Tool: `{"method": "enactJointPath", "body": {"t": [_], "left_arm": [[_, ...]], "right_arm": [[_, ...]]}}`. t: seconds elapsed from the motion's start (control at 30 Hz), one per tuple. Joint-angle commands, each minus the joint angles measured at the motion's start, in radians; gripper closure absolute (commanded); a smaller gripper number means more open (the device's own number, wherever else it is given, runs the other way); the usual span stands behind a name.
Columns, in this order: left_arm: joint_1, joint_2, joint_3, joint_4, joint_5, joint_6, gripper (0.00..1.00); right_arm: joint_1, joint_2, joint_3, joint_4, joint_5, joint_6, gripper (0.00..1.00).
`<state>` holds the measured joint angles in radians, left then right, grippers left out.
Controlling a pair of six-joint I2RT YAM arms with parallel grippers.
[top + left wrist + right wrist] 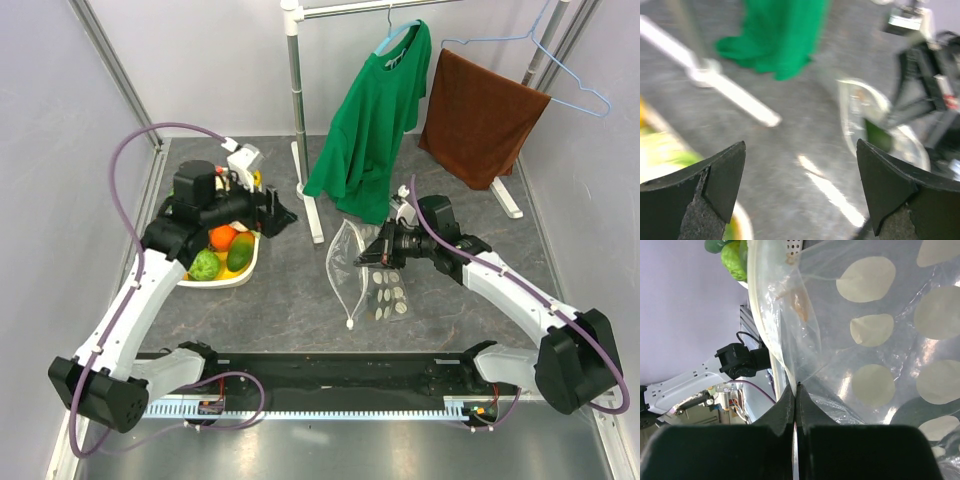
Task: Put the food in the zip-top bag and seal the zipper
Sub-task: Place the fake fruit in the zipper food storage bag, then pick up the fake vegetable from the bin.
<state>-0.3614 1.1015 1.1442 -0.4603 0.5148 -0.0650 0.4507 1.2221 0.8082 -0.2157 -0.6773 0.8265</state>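
Top external view: right gripper (363, 258) clamped on bag (378, 292) rim, holding it raised mid-bench. Left gripper (277, 214) apart, empty, beside tray (246, 277) of food (222, 237) near left edge. Judged loading step; next, grasp one piece.

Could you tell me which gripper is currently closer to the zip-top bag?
Right. The right gripper is shut on the edge of the zip-top bag, so it is touching it. The left gripper hangs open by the white tray of food, apart from the bag.
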Motion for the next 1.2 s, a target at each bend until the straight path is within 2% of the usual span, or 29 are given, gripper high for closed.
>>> {"method": "enactJointPath", "body": {"t": [0.0,0.07,0.2,0.37,0.43,0.47,0.53,0.57,0.63,0.67,0.77,0.87,0.97,1.17], "left_arm": [[0.056,-0.008,0.043,-0.095,-0.122,0.183,0.02],[0.094,0.009,0.051,-0.106,-0.147,0.217,0.02],[0.125,0.112,0.121,-0.208,-0.193,0.512,0.01],[0.128,0.207,0.193,-0.268,-0.291,0.672,0.01],[0.128,0.245,0.206,-0.31,-0.308,0.784,0.01],[0.128,0.25,0.212,-0.339,-0.302,0.921,0.01],[0.13,0.232,0.195,-0.388,-0.279,1.057,0.0],[0.131,0.213,0.152,-0.387,-0.266,1.187,0.0],[0.136,0.147,0.091,-0.341,-0.24,1.302,0.0],[0.136,0.133,0.044,-0.334,-0.23,1.417,0.0],[0.15,0.095,-0.033,-0.308,-0.179,1.633,0.03],[0.153,0.136,-0.015,-0.314,-0.141,1.732,0.07],[0.153,0.219,0.054,-0.339,-0.139,1.757,0.08],[0.153,0.262,0.028,-0.348,-0.208,1.861,0.02]], "right_arm": [[-0.01,-0.016,-0.018,0.053,-0.005,0.019,1.0],[-0.01,-0.016,-0.014,0.045,0.008,0.013,1.0],[-0.009,0.0,0.002,0.009,0.03,-0.009,1.0],[-0.01,0.008,-0.001,0.004,0.041,-0.02,1.0],[-0.009,0.011,-0.001,-0.001,0.041,-0.026,1.0],[-0.01,0.011,-0.001,-0.001,0.041,-0.027,1.0],[-0.01,0.014,-0.001,-0.005,0.041,-0.035,1.0],[-0.009,0.014,-0.001,-0.005,0.041,-0.036,1.0],[-0.009,0.022,-0.001,-0.007,0.039,-0.041,1.0],[-0.01,0.024,-0.003,-0.008,0.036,-0.044,1.0],[-0.01,0.031,-0.004,-0.008,0.035,-0.046,1.0],[-0.01,0.034,-0.009,-0.007,0.035,-0.047,1.0],[-0.01,0.033,-0.007,-0.008,0.032,-0.047,1.0],[-0.01,0.031,-0.004,-0.007,0.027,-0.05,1.0]]}}
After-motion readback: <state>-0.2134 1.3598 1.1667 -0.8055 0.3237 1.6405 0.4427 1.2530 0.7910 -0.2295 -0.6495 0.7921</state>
